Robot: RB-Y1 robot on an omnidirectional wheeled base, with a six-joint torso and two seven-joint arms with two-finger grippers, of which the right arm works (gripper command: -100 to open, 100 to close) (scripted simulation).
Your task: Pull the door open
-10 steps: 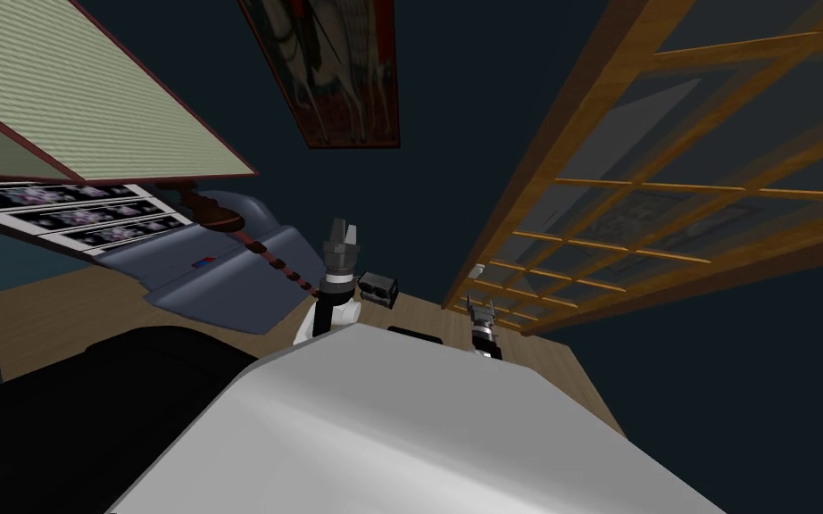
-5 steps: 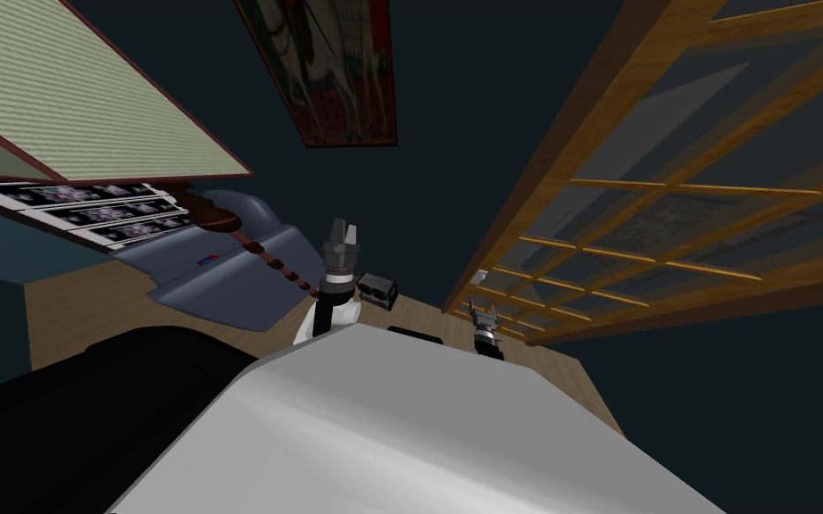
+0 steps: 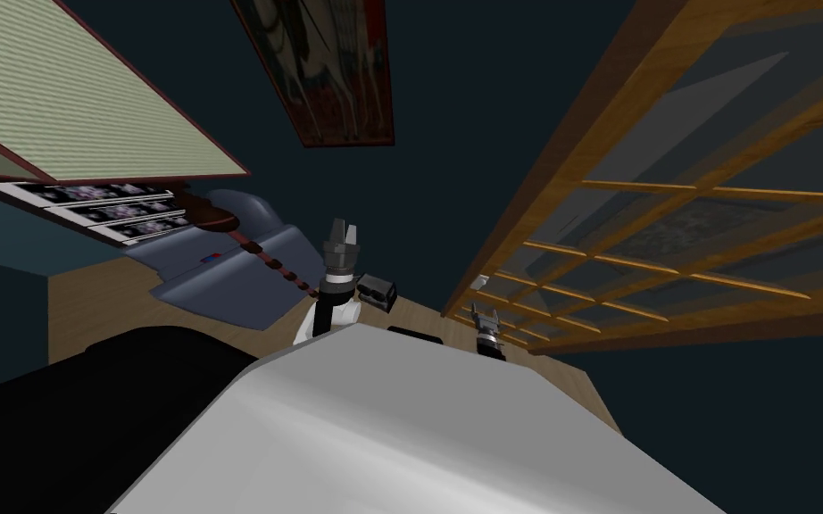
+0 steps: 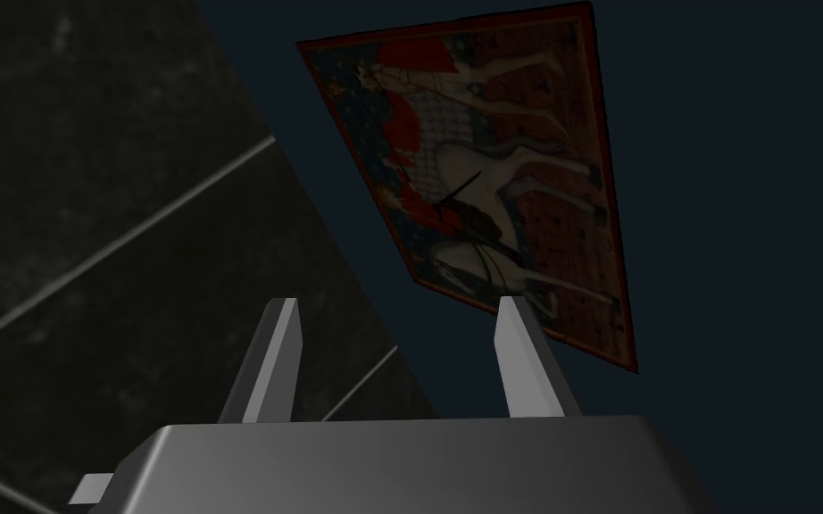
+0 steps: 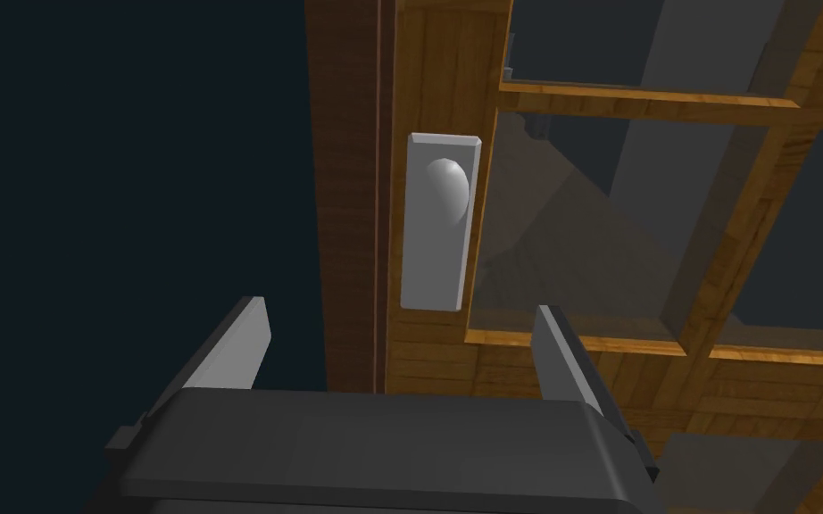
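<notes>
Faces a large brown wooden door of lattice bars and glass panes, off to the right and apparently shut against a darker wooden frame post. Finds on the door's edge stile a light grey rectangular handle plate, with a rounded grey knob near its far end. Holds the right gripper spread wide and empty, short of the plate, touching nothing, roughly in line with it. Carries the left gripper raised well apart from the door, likewise spread and empty.

Could close on the flat plate rather than the knob, then slip off at the first pull. Could jam one finger against the frame post, given so little room between post and plate. Could strike the glass panes by drifting the other way. Could lose the hold by pulling straight back instead of along the hinge arc.
</notes>
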